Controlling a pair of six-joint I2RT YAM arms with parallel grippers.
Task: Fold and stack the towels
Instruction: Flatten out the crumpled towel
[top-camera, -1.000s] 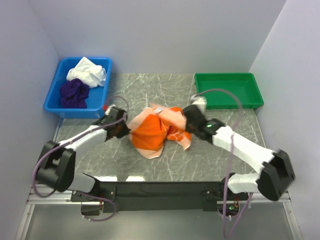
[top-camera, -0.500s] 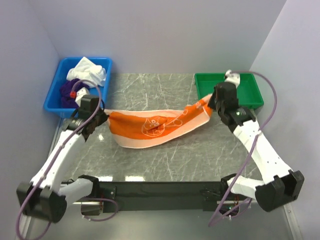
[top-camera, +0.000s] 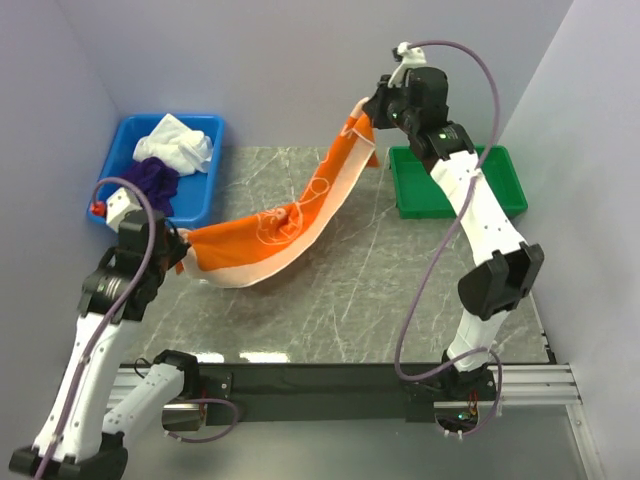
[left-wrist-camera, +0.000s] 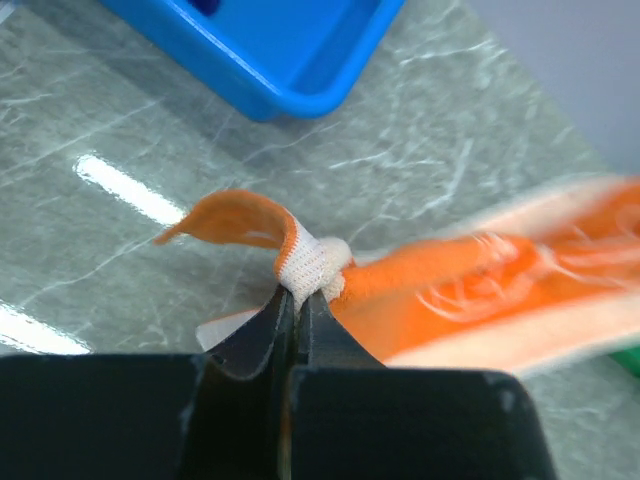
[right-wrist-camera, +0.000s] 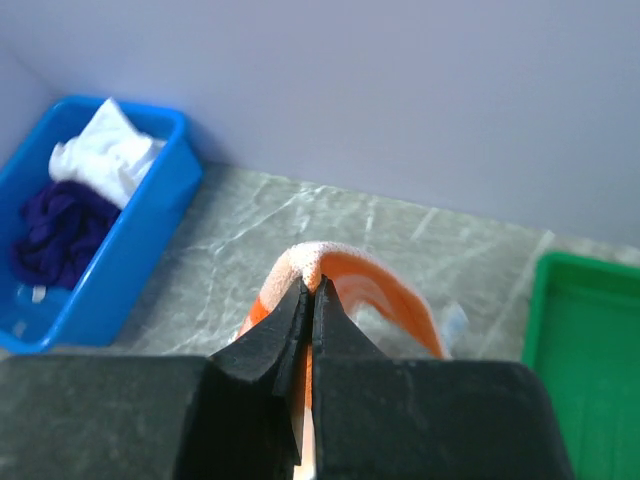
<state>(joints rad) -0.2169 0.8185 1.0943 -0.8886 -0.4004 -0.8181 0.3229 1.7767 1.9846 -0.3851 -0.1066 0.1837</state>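
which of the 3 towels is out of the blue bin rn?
The orange printed towel, held stretched between the left gripper and right gripper. The white towel and purple towel lie crumpled in the blue bin.

Orange towel: was a crumpled heap at mid-table, now a long stretched band slanting from low left to high at the back.
Left gripper: has moved from the centre out to the left, near the blue bin.
Right gripper: has risen from the tabletop to high by the back wall, above the green tray.
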